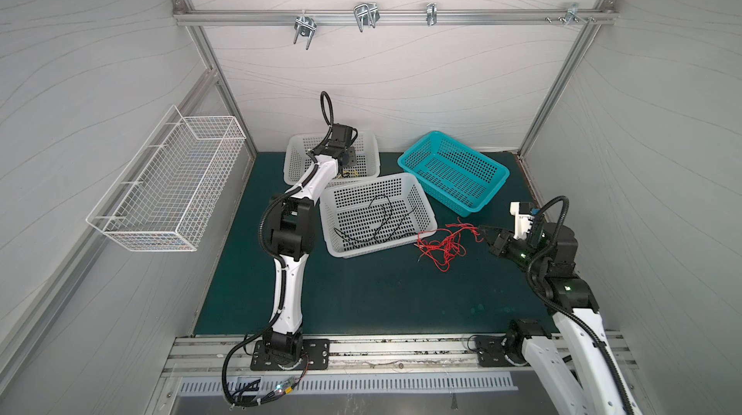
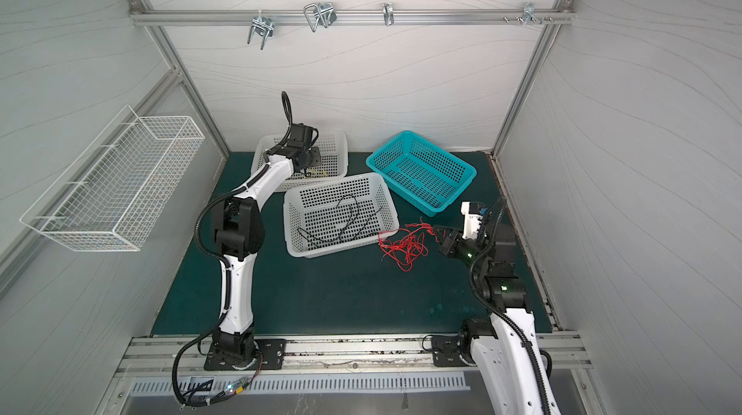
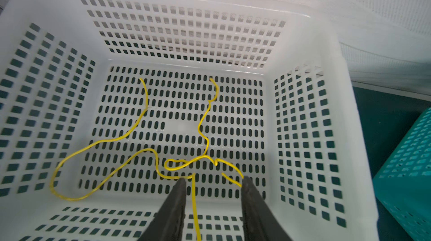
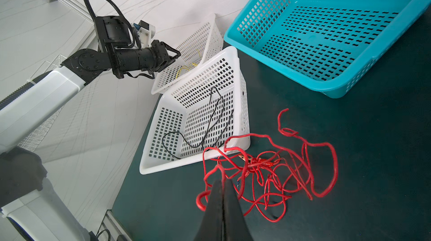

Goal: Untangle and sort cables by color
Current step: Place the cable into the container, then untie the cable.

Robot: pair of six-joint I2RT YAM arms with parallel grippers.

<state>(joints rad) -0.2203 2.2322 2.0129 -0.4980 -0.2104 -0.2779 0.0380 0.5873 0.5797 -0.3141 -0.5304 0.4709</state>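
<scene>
The left gripper [image 3: 213, 180] stood released over a white basket [image 3: 345, 135], yellow cable [image 3: 194, 195] lying below and ahead of it. The right gripper [image 4: 223, 181] was clenched, red cables [image 4: 256, 165] tangled on the counter [image 4: 373, 193] just beyond its tips.

Surface: your dark green mat [image 1: 361, 300]. Directly on it you had three perforated baskets: a rear white basket [image 1: 369, 152], a middle white basket [image 1: 381, 246] and, to the right, a teal basket [image 1: 433, 190]. Tangled red cables [image 1: 445, 246] lay just beside the middle one's corner.
</scene>
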